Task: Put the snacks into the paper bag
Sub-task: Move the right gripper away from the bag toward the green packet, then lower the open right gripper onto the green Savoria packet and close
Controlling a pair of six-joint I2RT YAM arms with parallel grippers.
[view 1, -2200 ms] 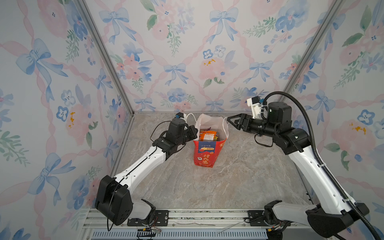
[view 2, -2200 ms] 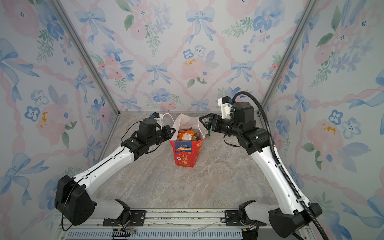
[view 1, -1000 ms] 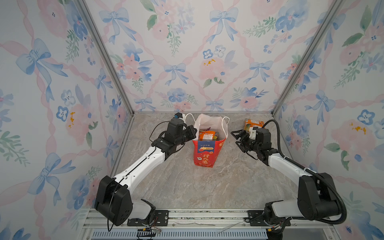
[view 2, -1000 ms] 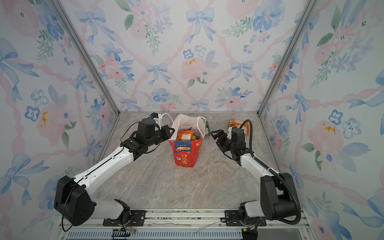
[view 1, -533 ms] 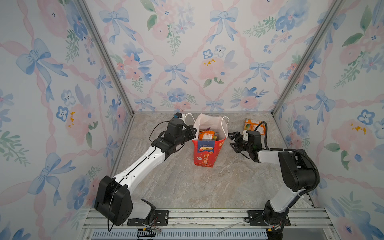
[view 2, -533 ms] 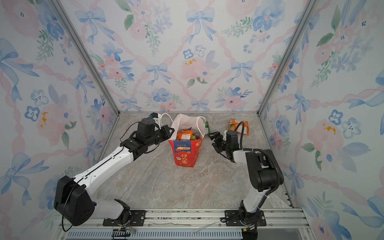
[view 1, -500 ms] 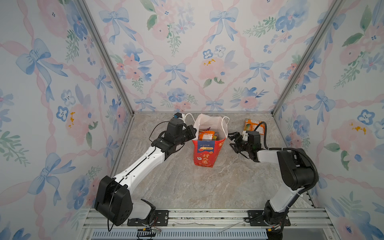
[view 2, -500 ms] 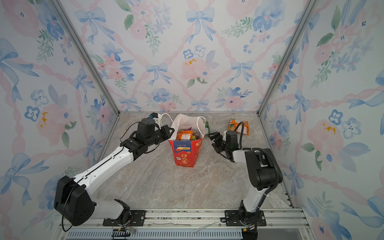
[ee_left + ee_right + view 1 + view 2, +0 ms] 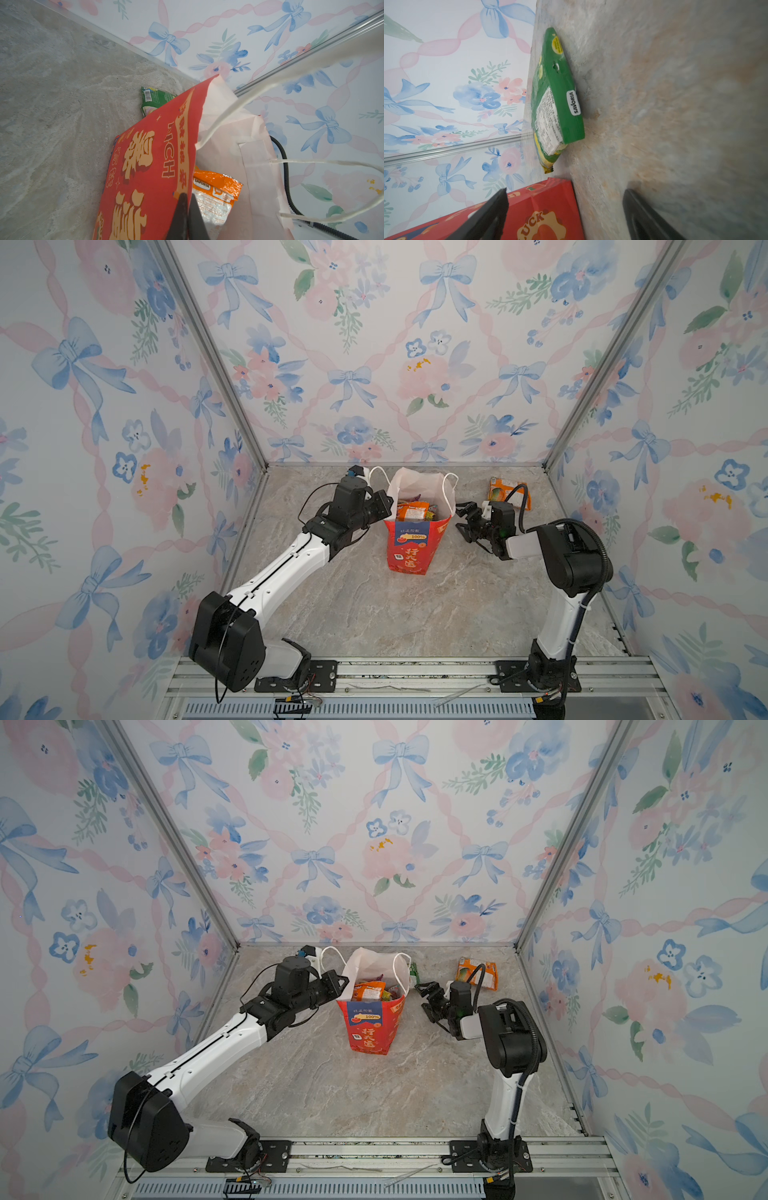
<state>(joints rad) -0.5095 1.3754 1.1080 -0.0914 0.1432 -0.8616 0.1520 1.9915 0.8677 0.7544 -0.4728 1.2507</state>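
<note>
The red paper bag [image 9: 409, 549] [image 9: 370, 1031] stands upright mid-table, with several snacks [image 9: 415, 510] [image 9: 372, 992] inside, an orange packet [image 9: 216, 193] on top. My left gripper [image 9: 388, 506] [image 9: 343, 984] [image 9: 186, 197] is shut on the bag's left rim. A green packet [image 9: 560, 99] [image 9: 154, 99] [image 9: 412, 971] lies flat on the table just behind the bag's right side. My right gripper [image 9: 461, 516] [image 9: 422, 996] [image 9: 564, 194] hovers low beside the bag's right wall, open and empty, short of the green packet. An orange packet [image 9: 505, 489] [image 9: 476, 971] lies at the back right.
The bag's white cord handles [image 9: 239, 104] hang loose over its mouth. The back wall [image 9: 395, 364] stands close behind the bag and the green packet. The right arm's black cable [image 9: 521, 497] loops over the orange packet. A metal rail [image 9: 395, 672] runs along the front.
My right arm has dropped from beside the bag's mouth to just above the table, right of the bag, and folded in, its jaws still open. The left gripper and the bag have not moved.
</note>
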